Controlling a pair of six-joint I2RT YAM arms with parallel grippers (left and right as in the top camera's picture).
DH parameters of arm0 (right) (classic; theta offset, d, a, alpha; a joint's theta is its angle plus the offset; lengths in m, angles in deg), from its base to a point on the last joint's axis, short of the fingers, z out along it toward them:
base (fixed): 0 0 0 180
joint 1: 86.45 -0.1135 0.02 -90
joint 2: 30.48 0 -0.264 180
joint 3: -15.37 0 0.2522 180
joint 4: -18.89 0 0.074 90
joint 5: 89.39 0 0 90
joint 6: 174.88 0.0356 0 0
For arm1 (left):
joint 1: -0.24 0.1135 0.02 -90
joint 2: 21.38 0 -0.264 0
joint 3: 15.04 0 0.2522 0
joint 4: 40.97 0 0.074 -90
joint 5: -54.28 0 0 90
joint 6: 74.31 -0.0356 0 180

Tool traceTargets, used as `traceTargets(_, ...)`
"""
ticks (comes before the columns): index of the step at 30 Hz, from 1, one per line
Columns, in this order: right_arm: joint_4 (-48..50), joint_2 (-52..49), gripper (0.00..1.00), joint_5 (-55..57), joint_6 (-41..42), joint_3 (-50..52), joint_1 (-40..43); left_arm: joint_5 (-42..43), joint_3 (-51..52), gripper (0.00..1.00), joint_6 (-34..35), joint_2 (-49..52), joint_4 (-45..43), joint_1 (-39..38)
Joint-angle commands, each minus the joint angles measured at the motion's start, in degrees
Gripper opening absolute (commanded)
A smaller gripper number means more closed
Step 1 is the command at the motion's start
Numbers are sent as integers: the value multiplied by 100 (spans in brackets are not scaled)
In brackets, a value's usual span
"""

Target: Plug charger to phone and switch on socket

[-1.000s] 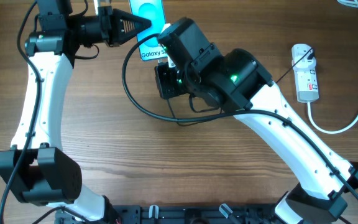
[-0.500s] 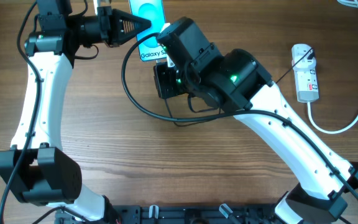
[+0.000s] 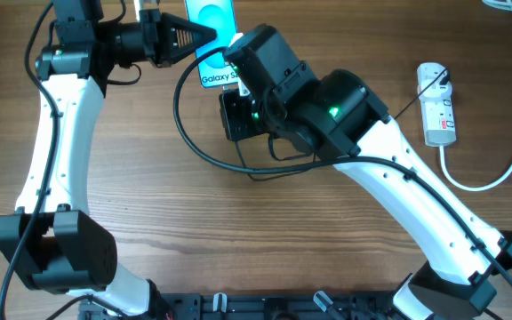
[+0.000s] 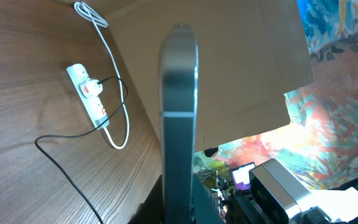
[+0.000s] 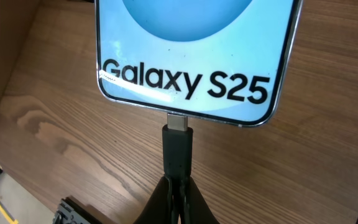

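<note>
Nothing moved, right claw [image 5: 178, 182] pinching charger [image 5: 177, 146] at phone [image 5: 194, 43], left claw [image 3: 208, 36] holding it

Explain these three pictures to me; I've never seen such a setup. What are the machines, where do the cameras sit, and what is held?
Two white-and-black robot arms work at a wooden table. The wide picture looks straight down from above. The other two come from small cameras, one on each arm's wrist.

The left hand grips a Galaxy S25 phone by one long edge, so its own camera sees the phone edge-on. The right hand pinches the charger connector and holds it at the port in the phone's bottom edge; a little of the metal tip shows.

At the right of the table lies a white power strip with a white cord, and the charger plug sits in it.
</note>
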Motion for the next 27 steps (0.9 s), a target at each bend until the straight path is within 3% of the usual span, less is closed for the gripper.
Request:
traceTargets(1, 7, -107, 4, -48, 33, -17, -7, 221, -37, 4, -35, 4, -42, -33)
traceTargets(27, -52, -107, 4, -98, -22, -17, -9, 219, -37, 4, -33, 4, -39, -33)
